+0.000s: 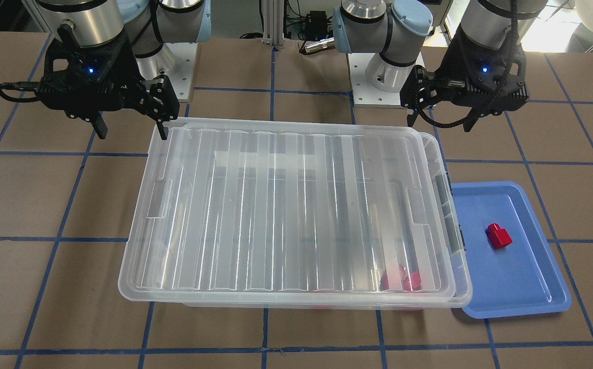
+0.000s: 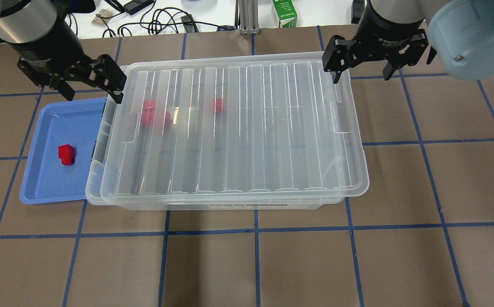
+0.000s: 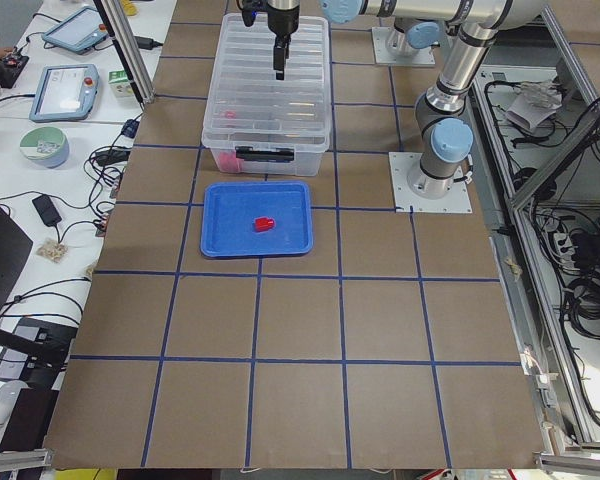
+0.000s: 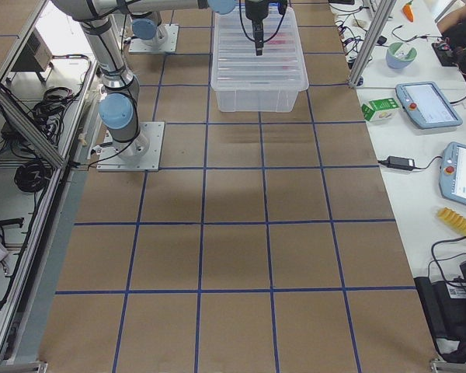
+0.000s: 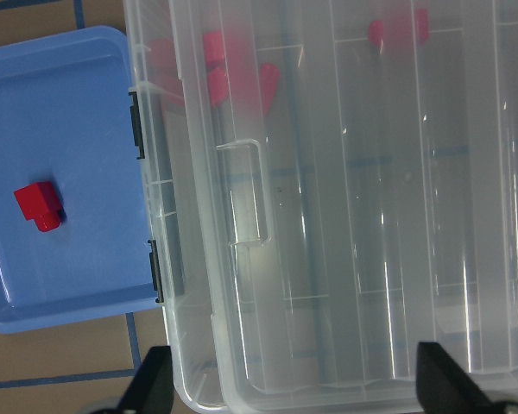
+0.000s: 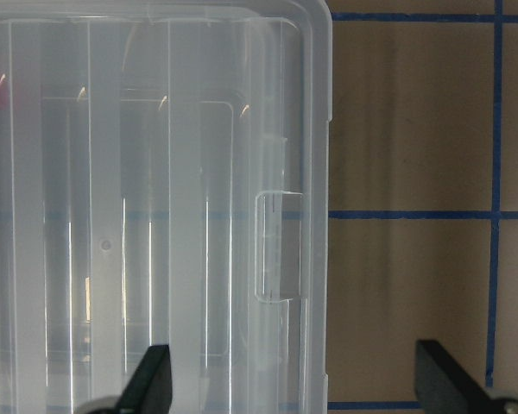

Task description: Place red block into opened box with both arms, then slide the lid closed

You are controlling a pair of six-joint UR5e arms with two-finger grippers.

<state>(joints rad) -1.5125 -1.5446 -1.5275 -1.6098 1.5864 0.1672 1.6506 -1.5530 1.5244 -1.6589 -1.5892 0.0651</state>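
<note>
The red block (image 2: 66, 154) (image 1: 499, 237) (image 5: 39, 207) lies alone in a shallow blue tray (image 2: 46, 179), beside the box's left short end. The clear box (image 2: 94, 177) stands mid-table. Its ribbed lid (image 2: 238, 128) (image 1: 286, 205) lies on top, shifted a little toward my right, so the grey-latch end (image 5: 136, 125) shows. My left gripper (image 2: 90, 89) (image 1: 442, 120) hangs open over the lid's far left corner, with nothing between its fingers. My right gripper (image 2: 361, 76) (image 1: 131, 130) hangs open at the far right corner, also holding nothing.
Several other red blocks (image 2: 155, 115) show blurred through the lid, inside the box's left half. A green carton (image 2: 284, 13) and cables lie beyond the table's far edge. The arm bases (image 1: 378, 77) stand behind the box. Brown taped table (image 2: 272, 264) surrounds it.
</note>
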